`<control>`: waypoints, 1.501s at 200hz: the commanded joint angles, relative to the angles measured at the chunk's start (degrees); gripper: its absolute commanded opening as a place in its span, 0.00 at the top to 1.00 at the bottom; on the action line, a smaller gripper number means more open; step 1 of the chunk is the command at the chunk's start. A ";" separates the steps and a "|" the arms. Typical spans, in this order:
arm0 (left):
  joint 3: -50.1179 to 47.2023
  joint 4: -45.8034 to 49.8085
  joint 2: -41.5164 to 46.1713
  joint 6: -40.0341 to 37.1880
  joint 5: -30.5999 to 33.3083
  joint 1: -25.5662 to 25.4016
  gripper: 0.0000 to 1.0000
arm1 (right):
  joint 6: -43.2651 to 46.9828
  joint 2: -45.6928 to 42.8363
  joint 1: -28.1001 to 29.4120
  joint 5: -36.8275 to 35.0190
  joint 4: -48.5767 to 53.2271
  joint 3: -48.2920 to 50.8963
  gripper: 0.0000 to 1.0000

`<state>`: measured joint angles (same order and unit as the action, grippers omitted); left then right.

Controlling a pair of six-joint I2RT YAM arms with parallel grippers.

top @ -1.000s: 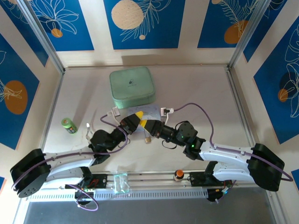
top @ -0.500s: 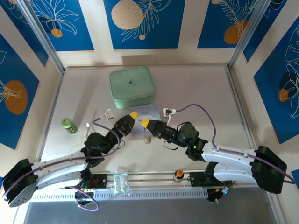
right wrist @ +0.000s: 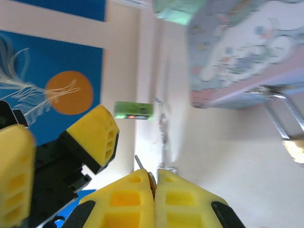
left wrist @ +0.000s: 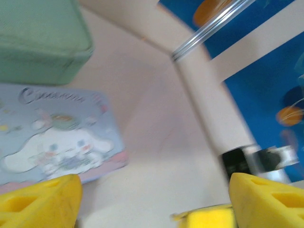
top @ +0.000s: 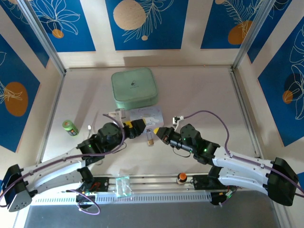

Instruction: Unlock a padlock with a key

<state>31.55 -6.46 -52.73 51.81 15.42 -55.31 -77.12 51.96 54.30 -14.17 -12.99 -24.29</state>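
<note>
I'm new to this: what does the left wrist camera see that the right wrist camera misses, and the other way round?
Left wrist, not right wrist: a black-and-silver part near the foot of the wall.

Right wrist, not left wrist: the padlock lying on the table just off the box's edge, and a green cylinder further off by the wall.

Both: the green case, the cartoon box and the left tool, with its yellow fingers spread open.
</note>
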 commanded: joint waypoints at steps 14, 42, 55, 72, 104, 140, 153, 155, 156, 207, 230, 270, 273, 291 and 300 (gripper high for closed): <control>-1.46 4.15 -9.43 -4.08 0.15 -0.40 0.29 | -3.04 -3.76 -2.28 -3.06 7.61 4.54 1.00; 1.35 3.20 -18.55 -9.07 -0.10 -1.64 0.28 | -1.51 -6.16 -3.58 -2.52 12.35 4.34 1.00; 2.94 3.21 -22.81 -9.52 -1.00 -1.71 0.25 | -1.46 -6.70 -3.94 -2.00 12.64 4.98 1.00; 2.98 0.61 -26.29 -8.23 -0.31 -2.16 0.23 | -1.54 -7.22 -4.14 -1.64 12.61 5.81 1.00; 2.61 -5.49 -30.45 -6.09 0.05 -2.35 0.22 | -2.18 -7.49 -4.29 -1.46 12.59 6.97 1.00; 5.37 -4.46 -34.87 -4.54 1.09 -4.21 0.26 | -2.34 -7.49 -4.56 -1.30 12.42 7.33 1.00; 6.38 -2.70 -36.34 -2.18 2.62 -4.95 0.30 | -2.48 -7.49 -4.65 -1.28 12.32 7.42 1.00; 6.47 -2.33 -36.53 -1.70 3.00 -5.04 0.31 | -2.54 -7.49 -4.65 -1.27 12.30 7.42 1.00; 6.53 -2.24 -36.59 -1.44 3.19 -5.10 0.31 | -2.61 -7.54 -4.65 -1.28 12.29 7.46 1.00; 8.17 0.49 -40.48 5.90 6.76 -7.26 0.46 | -3.46 -7.44 -4.60 -1.21 10.99 8.60 1.00; 8.96 1.18 -40.86 7.19 7.41 -8.20 0.52 | -3.80 -7.42 -4.58 -1.23 10.58 9.04 1.00; 7.99 -1.63 -40.87 10.15 7.83 -8.68 0.75 | -5.53 -6.18 -4.12 -1.74 8.04 10.20 1.00; 8.07 -1.55 -40.86 10.12 7.84 -8.68 0.75 | -5.83 -6.06 -4.06 -1.77 7.71 10.35 1.00; 9.03 -0.27 -40.76 10.25 8.42 -8.68 0.79 | -7.12 -4.80 -3.56 -2.32 5.78 10.99 1.00; 9.10 -0.34 -40.50 10.86 8.48 -8.68 0.82 | -8.01 -4.21 -3.16 -3.03 4.93 11.30 1.00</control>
<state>39.29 -8.10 -92.86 61.08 22.44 -63.68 -82.17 46.59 50.15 -15.14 -4.78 -14.28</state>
